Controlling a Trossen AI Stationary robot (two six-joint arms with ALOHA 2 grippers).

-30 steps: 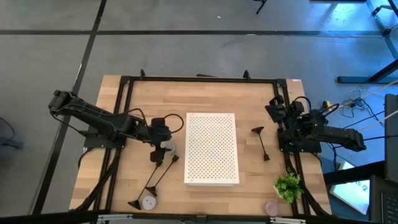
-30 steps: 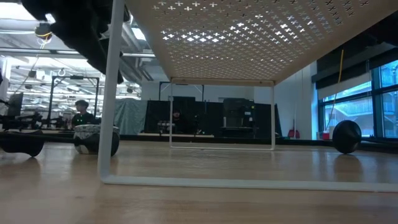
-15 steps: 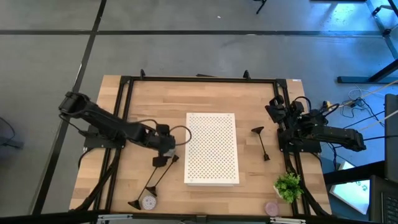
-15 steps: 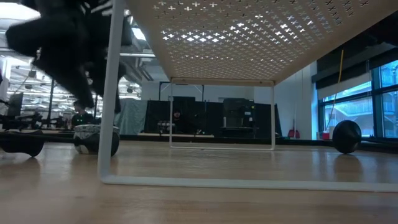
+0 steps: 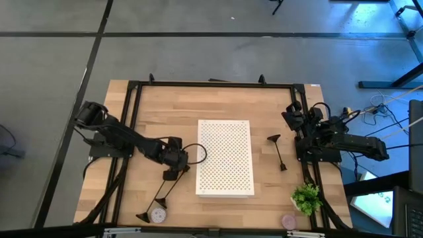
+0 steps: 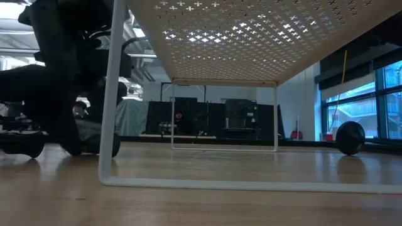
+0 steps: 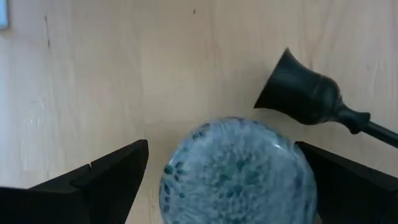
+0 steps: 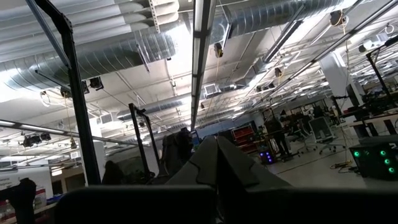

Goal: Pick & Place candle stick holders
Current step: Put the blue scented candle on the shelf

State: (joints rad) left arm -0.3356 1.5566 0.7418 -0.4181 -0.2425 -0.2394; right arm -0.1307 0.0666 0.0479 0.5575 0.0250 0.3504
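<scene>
On the wooden table we see a white perforated rack standing near the middle, its legs resting on the wood and its patterned top overhead in the low view. A small green plant sits near the right front corner. Two round pinkish discs lie along the front edge, one on the left and one on the right. We also see a speckled blue-green bowl resting on the tabletop.
</scene>
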